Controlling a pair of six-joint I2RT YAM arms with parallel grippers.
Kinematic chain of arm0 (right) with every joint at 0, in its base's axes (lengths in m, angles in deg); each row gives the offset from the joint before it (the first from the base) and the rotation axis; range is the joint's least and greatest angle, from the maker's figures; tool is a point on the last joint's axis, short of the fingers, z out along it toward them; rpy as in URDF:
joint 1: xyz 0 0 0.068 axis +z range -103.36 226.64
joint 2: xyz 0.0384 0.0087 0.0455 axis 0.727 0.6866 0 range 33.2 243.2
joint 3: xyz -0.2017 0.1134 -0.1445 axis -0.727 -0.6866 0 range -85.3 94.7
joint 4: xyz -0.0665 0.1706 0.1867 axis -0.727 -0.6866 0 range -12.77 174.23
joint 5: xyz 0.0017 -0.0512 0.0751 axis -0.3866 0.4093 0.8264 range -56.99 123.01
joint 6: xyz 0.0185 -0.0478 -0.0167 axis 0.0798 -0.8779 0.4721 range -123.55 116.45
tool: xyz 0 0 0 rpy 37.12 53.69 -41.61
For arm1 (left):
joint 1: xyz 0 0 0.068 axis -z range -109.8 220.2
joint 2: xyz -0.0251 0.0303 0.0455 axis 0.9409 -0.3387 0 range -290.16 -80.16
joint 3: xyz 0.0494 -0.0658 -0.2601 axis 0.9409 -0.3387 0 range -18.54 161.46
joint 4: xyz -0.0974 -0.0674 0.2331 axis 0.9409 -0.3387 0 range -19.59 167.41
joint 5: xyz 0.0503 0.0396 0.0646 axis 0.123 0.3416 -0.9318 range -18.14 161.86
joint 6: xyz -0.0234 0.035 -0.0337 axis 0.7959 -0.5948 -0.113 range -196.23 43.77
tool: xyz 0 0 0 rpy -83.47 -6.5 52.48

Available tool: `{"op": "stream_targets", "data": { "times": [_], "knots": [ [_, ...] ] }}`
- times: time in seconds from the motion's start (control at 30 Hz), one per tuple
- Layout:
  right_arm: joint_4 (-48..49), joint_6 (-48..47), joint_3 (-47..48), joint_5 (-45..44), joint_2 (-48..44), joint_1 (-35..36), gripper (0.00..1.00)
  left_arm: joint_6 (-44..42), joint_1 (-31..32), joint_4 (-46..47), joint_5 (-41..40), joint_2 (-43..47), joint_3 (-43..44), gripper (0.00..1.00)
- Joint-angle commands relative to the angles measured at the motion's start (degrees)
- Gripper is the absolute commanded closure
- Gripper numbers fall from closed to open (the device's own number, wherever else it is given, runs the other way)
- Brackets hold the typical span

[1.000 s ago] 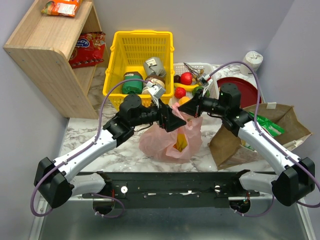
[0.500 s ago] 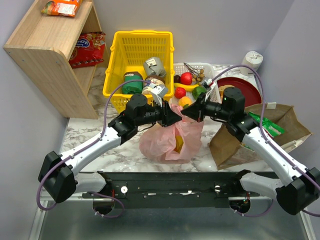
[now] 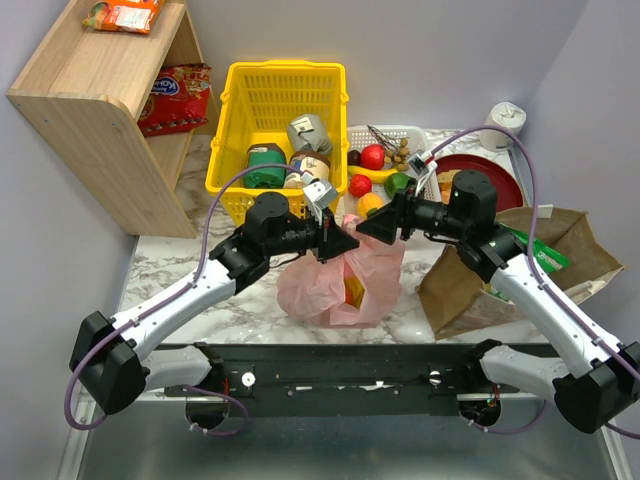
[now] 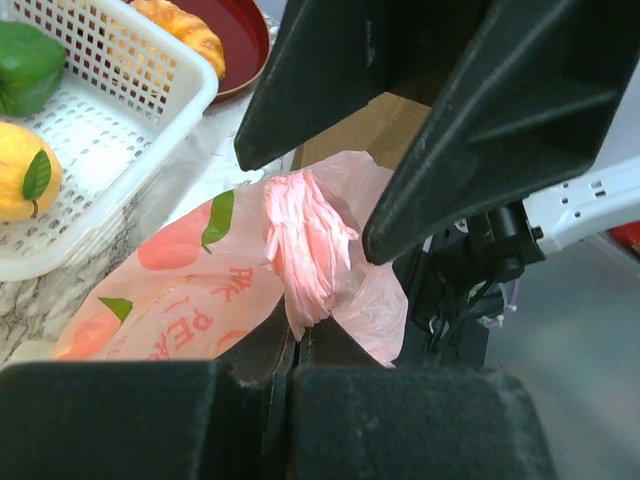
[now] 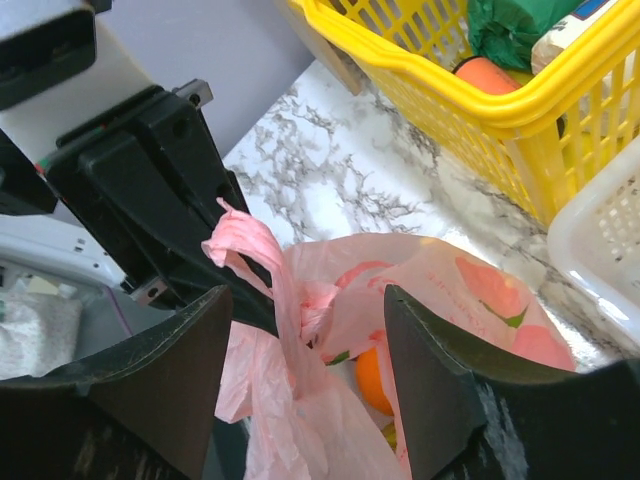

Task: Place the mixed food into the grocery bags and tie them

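The pink plastic grocery bag (image 3: 338,282) stands in the middle of the marble table, with yellow bananas (image 3: 356,290) and a small orange fruit (image 5: 371,381) inside. My left gripper (image 3: 341,243) (image 4: 297,345) is shut on the bag's twisted pink handle (image 4: 303,262) above its mouth. Facing it, my right gripper (image 3: 368,228) (image 5: 305,372) is open, and loose handle strands (image 5: 250,250) rise between its spread fingers untouched. The brown paper bag (image 3: 468,287) lies at the right, with the green crisp packet (image 3: 536,255) in its mouth.
A yellow basket (image 3: 222,160) with tins and jars stands behind the pink bag. A white basket (image 3: 432,180) of fruit and a red plate (image 3: 497,176) lie at the back right. A wooden shelf (image 3: 95,120) with snack packets fills the left.
My left gripper has closed on the pink bag's handle. My right gripper has opened, let go of the handle and drawn back a little to the right.
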Motion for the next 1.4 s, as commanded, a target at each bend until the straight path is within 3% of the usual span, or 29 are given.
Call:
{"op": "stream_targets", "data": {
  "times": [0.0,0.27,0.4,1.0,1.27,1.37],
  "knots": [
    [2.9,6.0,1.2,2.6,-1.3,-1.7,0.3,-6.5,0.1,-0.9,4.0,2.7,-1.2,1.0],
    [5.8,10.2,-1.2,1.8,-1.4,-3.9,0.43,-10.5,0.1,0.3,5.2,4.8,-2.8,1.0],
    [6.6,7.7,-1.8,3.1,-0.6,-3.8,0.45,-10.0,0.2,1.5,4.5,5.6,-3.7,1.0],
    [5.7,5.2,-4.3,3.3,0.3,0.5,0.45,-9.2,0.2,2.5,3.7,5.1,-3.4,1.0],
    [6.2,5.5,-5.2,2.4,0.3,2.8,0.4,-9.2,0.1,1.9,2.4,5.0,-3.3,1.0],
    [6.7,5.4,-5.6,2.1,1.2,3.1,0.43,-9.2,0.2,1.9,2.5,5.0,-3.4,1.0]
  ]
}}
